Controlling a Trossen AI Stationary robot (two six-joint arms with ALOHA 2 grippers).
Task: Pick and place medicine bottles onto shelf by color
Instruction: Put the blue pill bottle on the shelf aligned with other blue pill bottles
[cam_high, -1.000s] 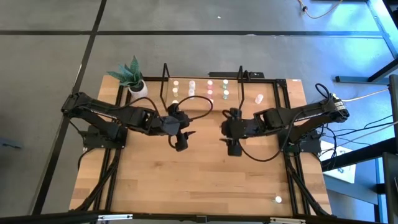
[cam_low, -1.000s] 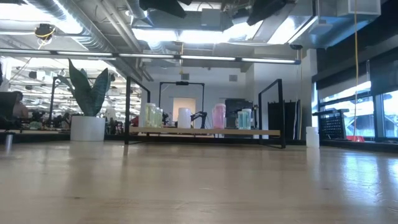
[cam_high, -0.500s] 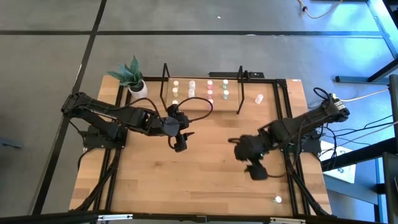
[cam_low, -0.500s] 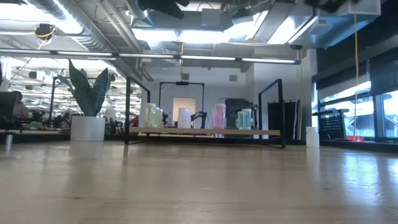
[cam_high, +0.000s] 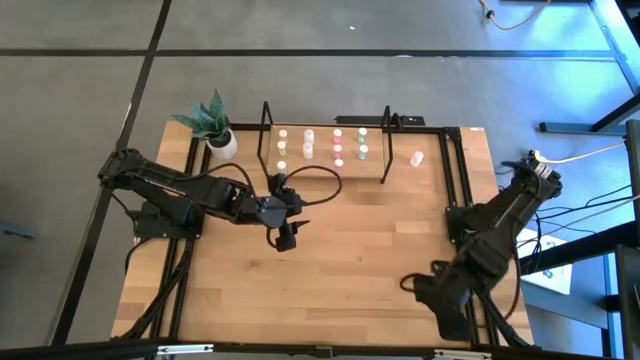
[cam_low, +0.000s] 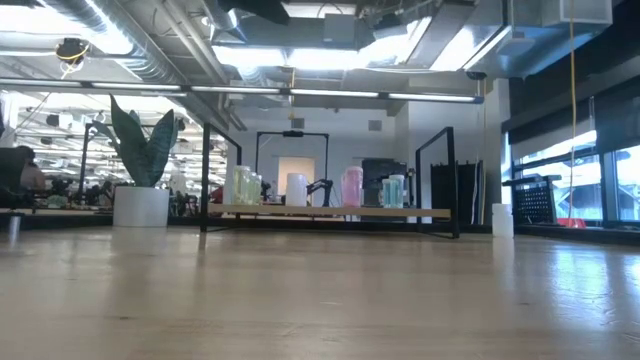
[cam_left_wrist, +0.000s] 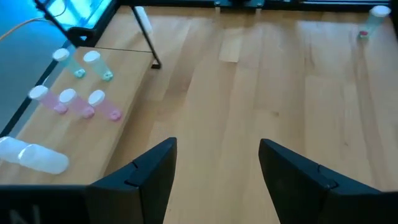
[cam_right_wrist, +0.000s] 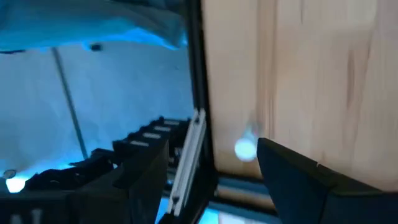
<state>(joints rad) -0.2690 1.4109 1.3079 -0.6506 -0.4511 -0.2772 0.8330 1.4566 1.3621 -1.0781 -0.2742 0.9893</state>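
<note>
Compared with a second ago, the right gripper (cam_high: 447, 308) has left its place near the middle of the table, just before the shelf (cam_high: 325, 146), and now hangs over the near right corner. Its fingers (cam_right_wrist: 292, 180) stand apart and hold nothing. A single whitish bottle (cam_right_wrist: 245, 149) lies between and just beyond those fingers, beside the dark rail at the table's edge (cam_right_wrist: 198, 93); the gripper now covers the corner spot where the overhead view showed it a second ago.

The left gripper (cam_high: 285, 238) has stayed close to its former position, a little before the shelf's left end, fingers (cam_left_wrist: 146, 180) parted and empty, bare tabletop (cam_left_wrist: 249, 106) between them.

The shelf stands at the far edge, unchanged. On its board the medicine bottles (cam_high: 322, 146) sit in columns: yellowish, white, pink, greenish. In the left wrist view the pink bottles (cam_left_wrist: 81, 104) and greenish bottles (cam_left_wrist: 87, 62) lie beyond the left finger, and a white bottle (cam_left_wrist: 37, 157) lies nearest it.

One loose pale bottle (cam_high: 416, 158) rests on the table just outside the shelf's right frame, well apart from both grippers.

A potted plant (cam_high: 212, 124) stands beside the shelf's left frame. Nothing lies between the left gripper's fingers and the table below.
</note>
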